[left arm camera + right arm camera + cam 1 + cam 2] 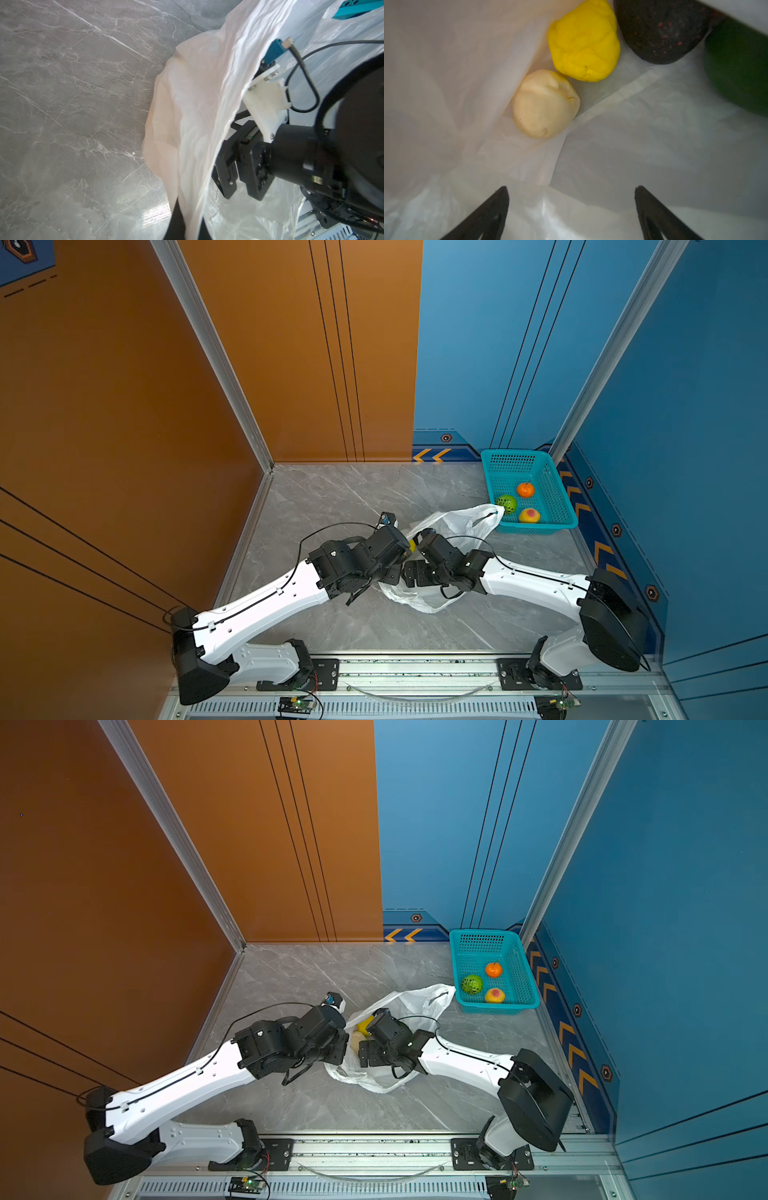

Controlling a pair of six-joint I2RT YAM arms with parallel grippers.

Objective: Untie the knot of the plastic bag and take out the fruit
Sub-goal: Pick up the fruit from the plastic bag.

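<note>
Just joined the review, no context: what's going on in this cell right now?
The plastic bag is already open. The left gripper is shut on its edge, while the right gripper sits open inside, facing a lumpy yellow fruit and a cream fruit. The green netted ball, orange and peach lie in the teal basket.

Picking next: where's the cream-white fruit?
Right wrist view: the cream-white fruit lies in the plastic bag, beside the lumpy yellow fruit, ahead of the right gripper.
</note>
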